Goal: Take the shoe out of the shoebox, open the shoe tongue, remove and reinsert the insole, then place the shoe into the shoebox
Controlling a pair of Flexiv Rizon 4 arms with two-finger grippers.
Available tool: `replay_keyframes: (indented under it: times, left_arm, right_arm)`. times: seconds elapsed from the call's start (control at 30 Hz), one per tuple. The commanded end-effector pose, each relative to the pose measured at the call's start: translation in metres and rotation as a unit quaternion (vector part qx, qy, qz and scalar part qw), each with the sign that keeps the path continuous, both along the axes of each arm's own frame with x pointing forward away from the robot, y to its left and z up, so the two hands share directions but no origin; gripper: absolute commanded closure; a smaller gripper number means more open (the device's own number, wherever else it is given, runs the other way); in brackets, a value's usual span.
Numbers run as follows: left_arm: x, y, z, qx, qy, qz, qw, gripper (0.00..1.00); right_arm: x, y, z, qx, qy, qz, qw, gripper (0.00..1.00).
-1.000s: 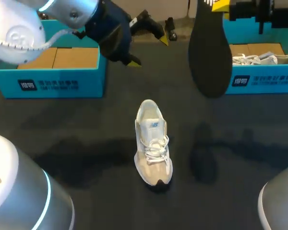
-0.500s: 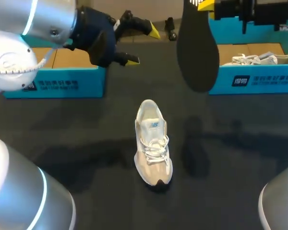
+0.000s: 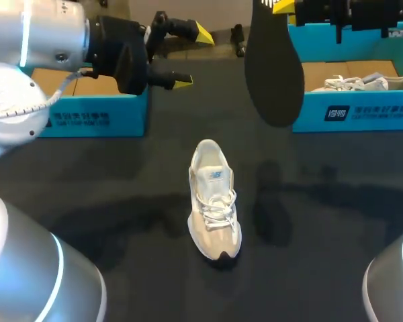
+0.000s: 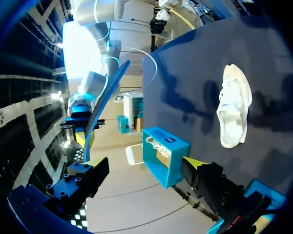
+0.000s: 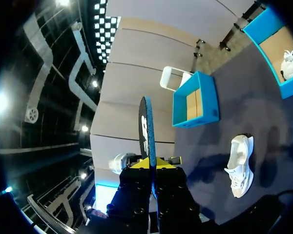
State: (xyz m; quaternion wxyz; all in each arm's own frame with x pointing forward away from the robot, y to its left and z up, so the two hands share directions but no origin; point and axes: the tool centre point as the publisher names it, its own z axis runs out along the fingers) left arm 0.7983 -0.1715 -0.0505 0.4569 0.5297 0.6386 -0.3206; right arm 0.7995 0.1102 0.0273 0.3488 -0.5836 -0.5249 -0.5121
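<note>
Drawn back leftward over the last second on the left side; carried a little to the left on the right side, insole (image 3: 275, 74) along with it. No shift in the shoe (image 3: 213, 201).

Left jaws spread wide and gripping nothing, yellow fingertips (image 3: 183, 81) well apart, near the right end of the left shoebox (image 3: 87, 114), only bare cardboard showing inside. Mid-worktop (image 3: 121, 174): shoe resting on its sole, laced, toe toward the camera, touched by neither arm. Right jaws clenched on the top end of the insole, hanging down dark and flat above the worktop, between the shoe and the right shoebox (image 3: 356, 111); a second shoe (image 3: 363, 82) inside that box.

Seen only from the left wrist: insole (image 4: 107, 100) edge-on, a thin blue strip well ahead of the parted fingers (image 4: 83, 183). Seen only from the right wrist: insole (image 5: 147, 129) pinched from both sides between the fingers (image 5: 136, 187), edge rising straight out from them.
</note>
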Motion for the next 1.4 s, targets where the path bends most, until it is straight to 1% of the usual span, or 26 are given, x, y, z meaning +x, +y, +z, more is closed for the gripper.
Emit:
replay_keyframes:
  times: [0.03,0.1,0.13,0.27,0.33,0.47,0.5,0.57,0.6,0.7,0.87,1.0,1.13,1.2,1.23,1.33,1.37,1.4]
  left_arm:
    - [-0.005,0.001,-0.007,-0.050,-0.008,-0.005,0.999,0.00]
    - [-0.006,0.000,-0.006,-0.059,-0.009,-0.013,0.998,0.00]
    - [-0.007,-0.001,-0.005,-0.063,-0.012,-0.015,0.998,0.00]
    - [-0.009,-0.005,-0.004,-0.077,-0.021,-0.023,0.997,0.00]
    - [-0.010,-0.007,-0.002,-0.087,-0.028,-0.027,0.995,0.00]
    - [-0.011,-0.010,0.003,-0.103,-0.038,-0.036,0.993,0.00]
    - [-0.011,-0.012,0.004,-0.108,-0.041,-0.038,0.993,0.00]
    - [-0.012,-0.013,0.005,-0.112,-0.044,-0.041,0.992,0.00]
    - [-0.013,-0.015,0.006,-0.116,-0.045,-0.044,0.991,0.00]
    - [-0.014,-0.018,0.005,-0.122,-0.046,-0.051,0.990,0.00]
    - [-0.015,-0.027,0.006,-0.134,-0.047,-0.060,0.988,0.00]
    - [-0.013,-0.035,0.006,-0.143,-0.047,-0.063,0.987,0.00]
    - [-0.010,-0.041,0.002,-0.144,-0.046,-0.064,0.986,0.00]
    - [-0.010,-0.042,0.002,-0.145,-0.045,-0.066,0.986,0.12]
    - [-0.011,-0.042,0.002,-0.145,-0.045,-0.066,0.986,0.15]
    - [-0.011,-0.042,0.002,-0.147,-0.043,-0.067,0.986,0.38]
    - [-0.011,-0.042,0.001,-0.148,-0.042,-0.067,0.986,0.54]
    - [-0.011,-0.042,0.001,-0.148,-0.041,-0.066,0.986,0.59]
  right_arm:
    - [0.002,0.002,0.000,0.000,0.000,0.000,1.000,1.00]
    - [0.004,0.005,-0.004,0.004,0.004,0.001,1.000,1.00]
    - [0.005,0.007,-0.008,0.004,0.019,-0.004,1.000,1.00]
    - [0.012,0.020,-0.022,-0.012,0.053,-0.009,0.998,1.00]
    - [0.014,0.026,-0.029,-0.014,0.079,-0.015,0.997,1.00]
    - [0.017,0.038,-0.040,-0.015,0.113,-0.012,0.993,1.00]
    - [0.018,0.042,-0.044,-0.015,0.130,-0.015,0.991,1.00]
    - [0.021,0.045,-0.047,-0.012,0.140,-0.014,0.990,1.00]
    - [0.024,0.049,-0.051,-0.011,0.155,-0.017,0.988,1.00]
    - [0.029,0.056,-0.055,-0.008,0.180,-0.013,0.984,1.00]
    - [0.037,0.068,-0.062,-0.011,0.200,-0.010,0.980,1.00]
    - [0.041,0.074,-0.062,-0.016,0.203,-0.008,0.979,1.00]
    - [0.041,0.076,-0.061,-0.018,0.203,-0.007,0.979,1.00]
    - [0.041,0.076,-0.061,-0.018,0.204,-0.008,0.979,1.00]
    - [0.041,0.075,-0.062,-0.018,0.204,-0.008,0.979,1.00]
    - [0.041,0.074,-0.063,-0.016,0.204,-0.012,0.979,1.00]
    - [0.041,0.074,-0.064,-0.015,0.205,-0.012,0.979,1.00]
    - [0.041,0.074,-0.065,-0.015,0.205,-0.013,0.979,1.00]
